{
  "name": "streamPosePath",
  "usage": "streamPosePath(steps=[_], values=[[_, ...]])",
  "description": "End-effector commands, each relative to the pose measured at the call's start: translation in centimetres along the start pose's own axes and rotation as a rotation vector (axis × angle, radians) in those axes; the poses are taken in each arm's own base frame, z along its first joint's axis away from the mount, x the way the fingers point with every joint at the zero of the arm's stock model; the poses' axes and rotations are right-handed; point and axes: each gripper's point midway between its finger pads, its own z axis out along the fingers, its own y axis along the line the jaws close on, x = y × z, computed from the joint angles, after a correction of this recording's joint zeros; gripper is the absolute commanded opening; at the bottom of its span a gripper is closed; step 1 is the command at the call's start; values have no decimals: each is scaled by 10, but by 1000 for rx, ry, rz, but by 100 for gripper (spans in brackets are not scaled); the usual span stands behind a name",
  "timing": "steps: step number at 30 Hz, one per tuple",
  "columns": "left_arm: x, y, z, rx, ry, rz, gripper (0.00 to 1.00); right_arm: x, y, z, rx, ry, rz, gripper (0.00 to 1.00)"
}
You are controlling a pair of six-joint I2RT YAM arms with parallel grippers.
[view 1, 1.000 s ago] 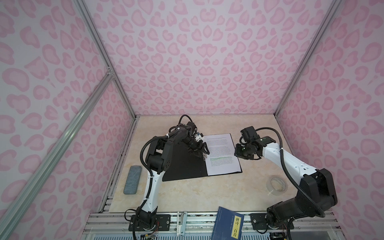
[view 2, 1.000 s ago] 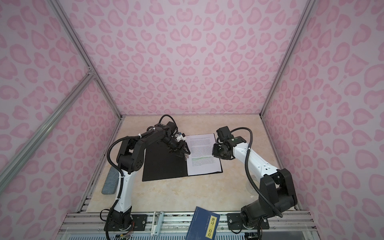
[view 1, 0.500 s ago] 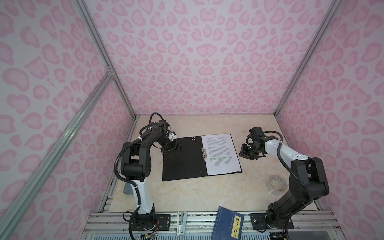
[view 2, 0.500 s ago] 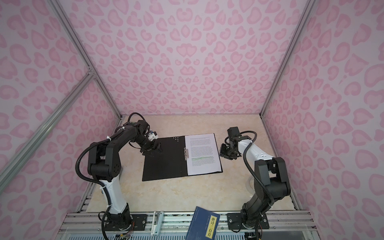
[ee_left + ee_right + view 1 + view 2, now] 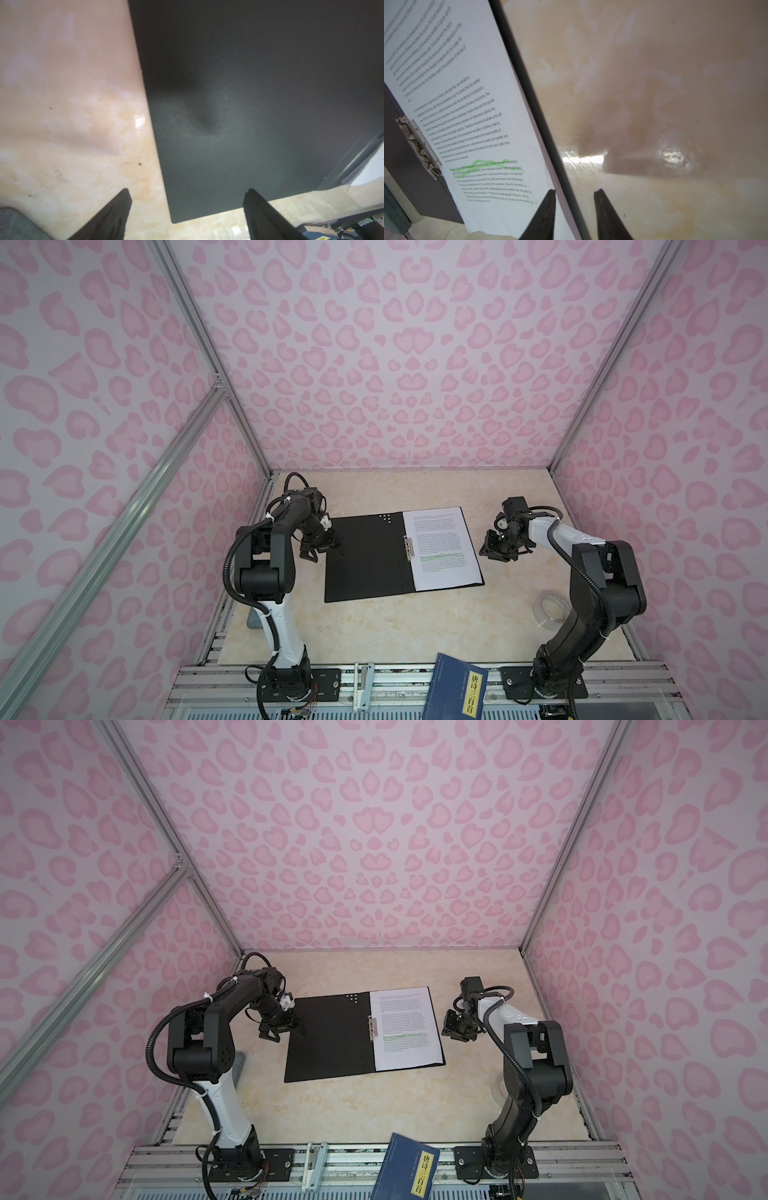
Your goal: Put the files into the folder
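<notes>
**Files are in, cover lies open: the free left edge sits at your left claw.**

The folder (image 5: 365, 556) lies open flat on the table (image 5: 374, 635), black inside up, with its spine and metal clip (image 5: 408, 549) running toward the back wall. The files (image 5: 442, 549) lie on its right half, against the clip. Your left claw (image 5: 321, 551) hovers at the outer edge of the bare left cover, jaws wide apart and empty, one finger over the cover and one over the table. Your right claw (image 5: 498, 551) hangs just beside the folder's right edge, jaws partly apart, gripping nothing. If closing comes next, I'd judge the left arm nearer: the cover swings rightward about the spine, onto the files.
</notes>
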Motion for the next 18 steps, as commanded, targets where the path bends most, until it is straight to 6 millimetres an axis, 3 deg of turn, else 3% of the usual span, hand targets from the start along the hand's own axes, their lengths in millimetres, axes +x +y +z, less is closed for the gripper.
streamPosePath(steps=[1, 6, 18], values=[[1, 5, 8, -7, 21, -2, 88, -4, 3, 5, -29, 2, -17, 36], [0, 5, 14, 0, 33, -4, 87, -7, 0, 12, -31, 16, -13, 36], [-2, -17, 27, 146, 95, -2, 82, -12, -4, 19, -55, 37, 11, 38]])
